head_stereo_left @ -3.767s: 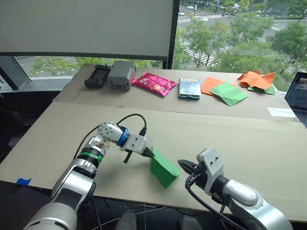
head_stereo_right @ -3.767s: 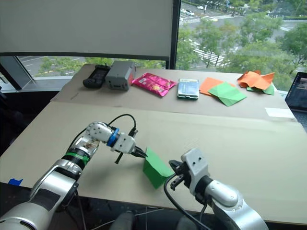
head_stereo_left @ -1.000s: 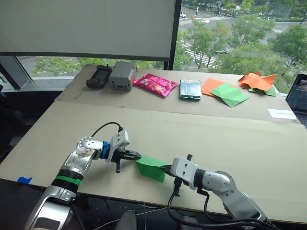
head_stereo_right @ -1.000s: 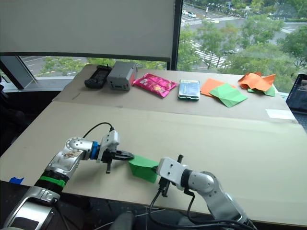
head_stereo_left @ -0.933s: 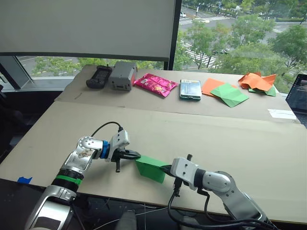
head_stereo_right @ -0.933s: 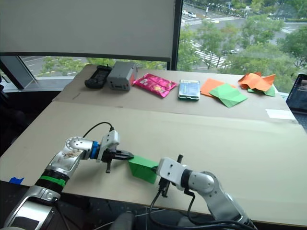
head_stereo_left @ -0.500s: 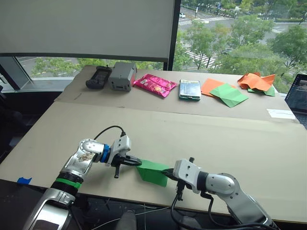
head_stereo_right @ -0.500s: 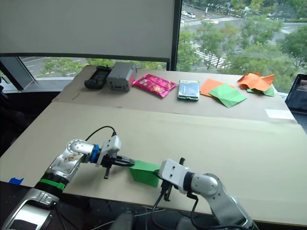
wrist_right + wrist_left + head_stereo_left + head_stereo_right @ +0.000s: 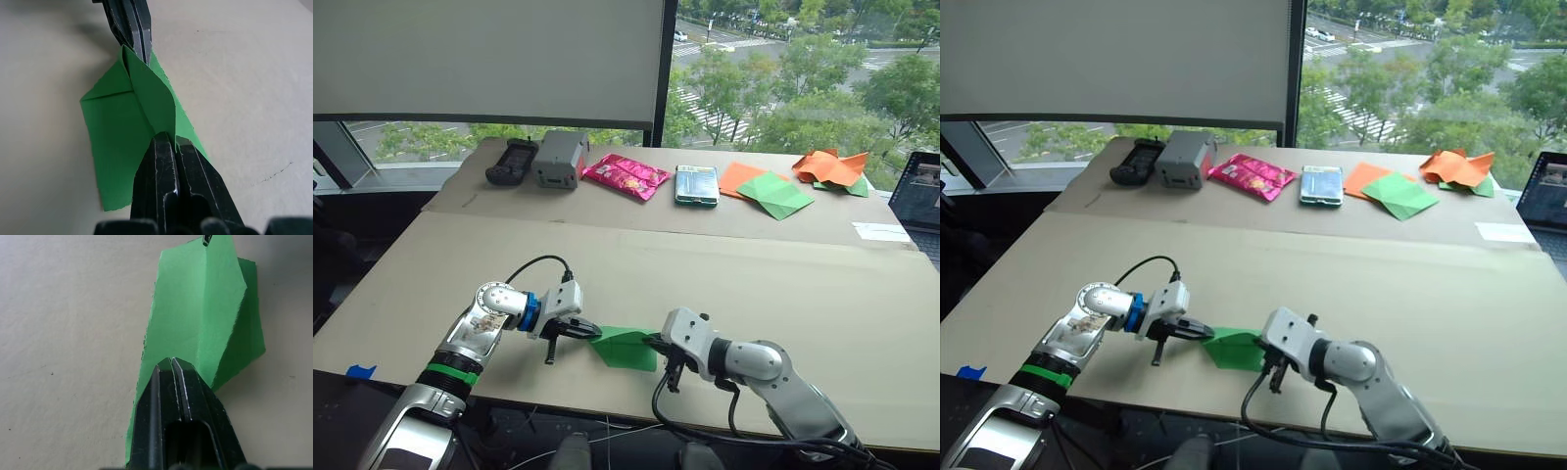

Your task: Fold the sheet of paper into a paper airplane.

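The bright green sheet of paper point(image 9: 625, 348), folded into layers with a raised centre crease, lies low over the table's near edge between my two grippers. My left gripper point(image 9: 590, 333) is shut on its left end; in the left wrist view the closed fingers point(image 9: 171, 374) pinch the sheet of paper point(image 9: 200, 318). My right gripper point(image 9: 654, 343) is shut on the opposite end; in the right wrist view its fingers point(image 9: 166, 147) clamp the crease of the sheet of paper point(image 9: 122, 127), with the left gripper point(image 9: 138, 46) at the far tip.
Along the far table strip sit a black controller point(image 9: 510, 160), a grey box point(image 9: 558, 158), a pink snack bag point(image 9: 627, 175), a phone point(image 9: 695, 183), a paler green folded paper point(image 9: 775, 195) on orange paper, crumpled orange paper point(image 9: 829, 166), and a laptop corner point(image 9: 918, 196).
Both grippers have brought the paper down from an upright tilt to nearly flat near the table's front edge, both still shut on it. The camera view shifted slightly.
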`<state>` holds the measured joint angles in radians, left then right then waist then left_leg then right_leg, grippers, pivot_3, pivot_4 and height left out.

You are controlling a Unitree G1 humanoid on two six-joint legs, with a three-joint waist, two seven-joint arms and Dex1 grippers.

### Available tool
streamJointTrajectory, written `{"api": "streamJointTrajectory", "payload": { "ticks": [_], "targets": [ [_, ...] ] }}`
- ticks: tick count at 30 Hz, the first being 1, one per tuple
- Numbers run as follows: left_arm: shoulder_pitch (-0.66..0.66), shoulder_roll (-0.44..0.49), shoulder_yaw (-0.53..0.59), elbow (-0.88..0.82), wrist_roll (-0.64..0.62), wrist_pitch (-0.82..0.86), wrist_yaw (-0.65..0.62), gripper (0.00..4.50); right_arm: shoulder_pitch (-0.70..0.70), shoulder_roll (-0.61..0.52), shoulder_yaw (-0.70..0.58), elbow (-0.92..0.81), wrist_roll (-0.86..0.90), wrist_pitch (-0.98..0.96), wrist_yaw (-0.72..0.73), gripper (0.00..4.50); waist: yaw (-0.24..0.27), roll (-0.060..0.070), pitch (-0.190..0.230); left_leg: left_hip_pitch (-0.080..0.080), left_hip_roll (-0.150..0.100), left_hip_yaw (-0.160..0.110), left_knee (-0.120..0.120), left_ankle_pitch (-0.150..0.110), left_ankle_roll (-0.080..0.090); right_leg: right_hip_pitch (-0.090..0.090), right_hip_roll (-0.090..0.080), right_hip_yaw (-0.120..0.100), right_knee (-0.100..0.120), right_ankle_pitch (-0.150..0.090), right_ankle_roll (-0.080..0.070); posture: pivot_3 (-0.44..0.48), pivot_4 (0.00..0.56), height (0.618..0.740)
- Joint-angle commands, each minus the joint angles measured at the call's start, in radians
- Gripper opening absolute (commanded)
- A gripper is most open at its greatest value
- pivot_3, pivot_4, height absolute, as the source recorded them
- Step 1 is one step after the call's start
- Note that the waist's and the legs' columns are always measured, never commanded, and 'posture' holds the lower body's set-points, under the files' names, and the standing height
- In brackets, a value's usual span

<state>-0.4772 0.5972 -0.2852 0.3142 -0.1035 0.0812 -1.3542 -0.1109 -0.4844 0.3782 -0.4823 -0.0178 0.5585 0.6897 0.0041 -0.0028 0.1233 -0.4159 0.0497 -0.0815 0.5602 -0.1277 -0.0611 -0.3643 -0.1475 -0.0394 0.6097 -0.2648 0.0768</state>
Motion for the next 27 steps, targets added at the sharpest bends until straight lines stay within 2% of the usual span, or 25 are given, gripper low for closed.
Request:
{"api": "streamJointTrajectory", "payload": {
  "ticks": [1,6,11,16,27],
  "targets": [
    [0.008,-0.001,-0.031,0.005,0.033,0.003,0.006,0.03,-0.034,0.027,0.016,0.005,-0.005,0.01,-0.02,0.0,0.0,0.0,0.0,0.0,0.0,0.0,0.0,0.0,0.0,0.0,0.0,0.0,0.0,0.0,0.0,0.0,0.15,0.713],
    [0.011,-0.003,-0.032,-0.005,0.03,0.01,0.011,0.03,-0.06,0.035,0.033,0.027,-0.012,0.021,-0.024,0.0,-0.001,0.0,0.0,0.0,0.0,0.0,0.0,0.0,0.0,0.0,0.0,0.0,0.001,0.0,0.0,0.0,0.15,0.713],
    [0.01,-0.002,-0.03,-0.001,0.031,0.004,0.013,0.03,-0.049,0.004,0.012,-0.032,0.021,0.023,0.018,0.0,-0.001,0.0,0.0,0.0,0.0,0.0,0.0,0.0,0.0,0.0,0.0,0.0,0.001,0.0,0.0,0.0,0.15,0.713],
    [0.008,0.0,-0.032,-0.002,0.031,0.002,0.012,0.0,-0.07,0.001,0.037,-0.032,0.01,-0.032,0.033,1.56,0.0,0.0,0.0,0.0,0.0,0.0,0.0,0.0,0.0,0.0,0.0,0.0,0.0,0.0,0.0,0.0,0.15,0.713],
    [0.008,0.005,-0.032,0.0,0.032,-0.004,0.016,0.0,-0.141,0.026,0.064,-0.004,0.016,-0.037,0.047,1.56,0.002,0.0,0.0,0.0,0.0,0.0,0.0,0.0,0.0,0.0,0.0,0.0,0.0,-0.001,-0.001,0.0,0.15,0.713]
  ]
}}
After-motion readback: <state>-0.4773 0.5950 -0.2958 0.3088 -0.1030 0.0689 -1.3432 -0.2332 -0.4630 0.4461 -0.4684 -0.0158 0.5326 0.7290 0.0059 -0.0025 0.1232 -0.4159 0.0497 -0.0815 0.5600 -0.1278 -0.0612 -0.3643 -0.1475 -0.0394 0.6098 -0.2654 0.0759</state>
